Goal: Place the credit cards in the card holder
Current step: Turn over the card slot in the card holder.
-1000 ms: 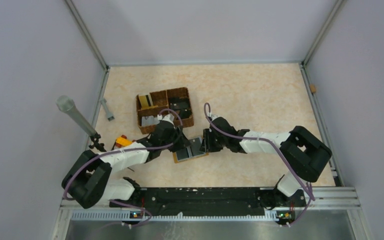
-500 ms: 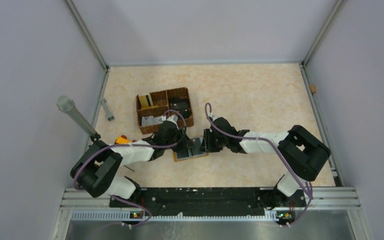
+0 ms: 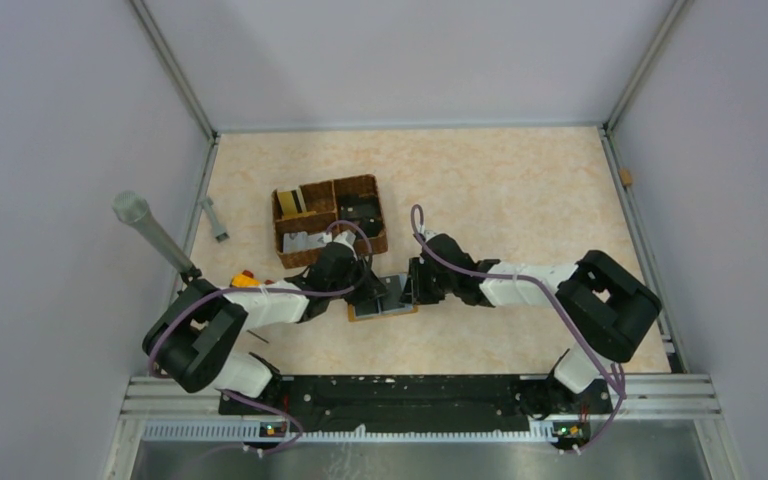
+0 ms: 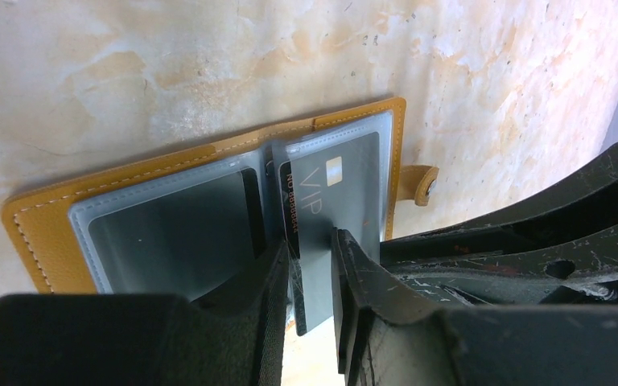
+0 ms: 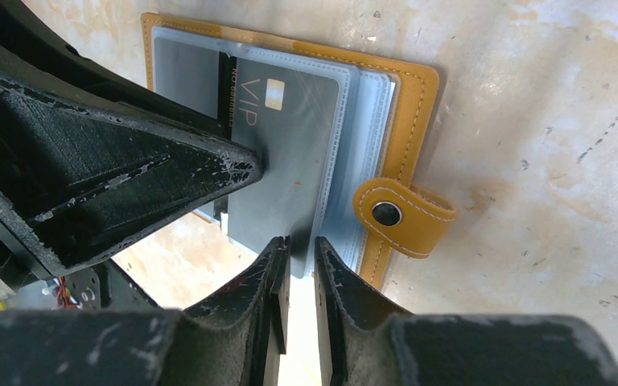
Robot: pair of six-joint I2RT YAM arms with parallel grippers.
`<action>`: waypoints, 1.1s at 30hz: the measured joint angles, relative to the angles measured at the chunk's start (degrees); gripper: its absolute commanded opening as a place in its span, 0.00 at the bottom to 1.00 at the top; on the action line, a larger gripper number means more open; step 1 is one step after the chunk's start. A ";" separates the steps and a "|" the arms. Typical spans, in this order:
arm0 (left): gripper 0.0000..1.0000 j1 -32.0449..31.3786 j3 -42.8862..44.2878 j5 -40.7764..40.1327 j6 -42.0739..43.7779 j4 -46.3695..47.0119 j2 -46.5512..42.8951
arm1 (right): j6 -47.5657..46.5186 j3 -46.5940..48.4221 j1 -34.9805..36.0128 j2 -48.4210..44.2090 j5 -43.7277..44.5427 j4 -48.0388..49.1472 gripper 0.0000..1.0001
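Observation:
The mustard-orange card holder lies open on the table, its clear sleeves up; it shows in the left wrist view and the right wrist view. A grey credit card marked VIP sits partly inside a sleeve, its near end sticking out. My left gripper stands over the card's left edge with the jaws narrowly apart, one fingertip on the card's face. My right gripper is closing on the near edge of the sleeve pages. Both grippers meet over the holder, left and right.
A brown woven basket holding more cards stands just behind the holder. A small orange-and-red block lies by the left arm. A grey cylinder on a stand and a small grey piece are at the left. The holder's strap with a dark stud points right.
The left arm's elbow and base link have swung to a new pose, and the left gripper has edged toward the holder. The holder has shifted slightly. The right arm has stayed put.

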 measured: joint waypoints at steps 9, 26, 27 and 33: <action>0.31 0.00 0.00 0.02 -0.04 -0.02 -0.09 | -0.15 0.02 0.00 -1.92 0.42 -1.16 0.16; 0.24 -0.02 -0.04 0.96 0.42 -1.07 -1.81 | -0.39 0.92 0.00 -2.32 -1.68 1.95 0.13; 0.24 -0.02 -0.15 1.07 0.37 -0.83 -1.81 | -0.33 0.92 0.00 -2.29 -1.75 2.27 0.13; 0.23 -0.02 -0.74 1.11 0.39 -0.48 -2.05 | 0.02 0.92 0.00 -2.21 -1.09 2.67 0.13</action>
